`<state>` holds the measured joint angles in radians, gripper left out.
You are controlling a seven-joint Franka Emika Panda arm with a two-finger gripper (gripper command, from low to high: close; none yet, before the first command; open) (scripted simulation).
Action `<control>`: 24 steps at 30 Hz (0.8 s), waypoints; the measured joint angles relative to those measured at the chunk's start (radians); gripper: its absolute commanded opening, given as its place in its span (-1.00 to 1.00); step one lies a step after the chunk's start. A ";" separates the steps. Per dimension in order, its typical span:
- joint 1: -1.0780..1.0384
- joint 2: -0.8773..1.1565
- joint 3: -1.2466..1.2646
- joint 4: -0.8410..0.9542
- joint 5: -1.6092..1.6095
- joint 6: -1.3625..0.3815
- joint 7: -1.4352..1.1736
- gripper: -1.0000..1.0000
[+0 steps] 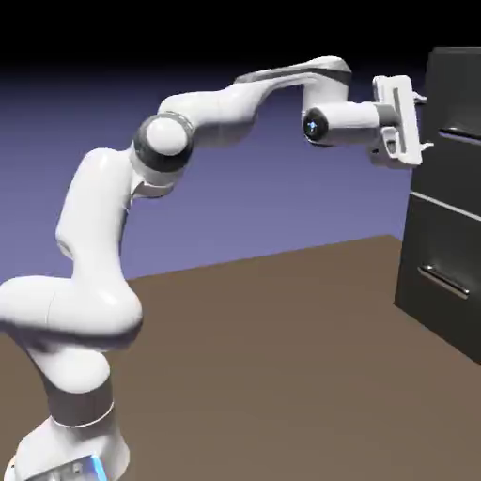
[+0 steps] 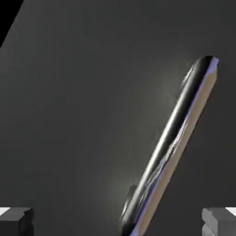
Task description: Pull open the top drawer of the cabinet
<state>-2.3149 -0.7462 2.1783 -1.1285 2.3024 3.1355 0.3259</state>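
The gripper (image 1: 420, 120) is held spread just before the top drawer (image 1: 456, 94) — its handle (image 2: 173, 143) is not yet clasped. The cabinet (image 1: 442, 272) is seen shut; gripping and pulling are judged left to do.

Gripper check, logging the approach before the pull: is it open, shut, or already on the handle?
Gripper: open, fingertips spread wide, holding nothing; the top drawer's handle lies between them, ungrasped.
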 measured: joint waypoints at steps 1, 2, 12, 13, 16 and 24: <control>-0.036 -0.003 0.034 0.026 0.036 0.002 -0.006 0.00; -0.072 -0.005 0.068 0.052 0.072 0.003 -0.013 0.00; -0.266 -0.072 0.203 0.226 0.129 0.003 0.129 0.00; -0.270 -0.085 0.194 0.237 0.099 0.001 0.172 0.00; -0.279 -0.124 0.169 0.269 0.007 -0.005 0.303 0.00; -0.304 -0.230 0.100 0.354 -0.237 -0.021 0.650 0.00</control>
<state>-2.6193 -0.9760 2.2781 -0.7745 2.0657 3.1149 0.9763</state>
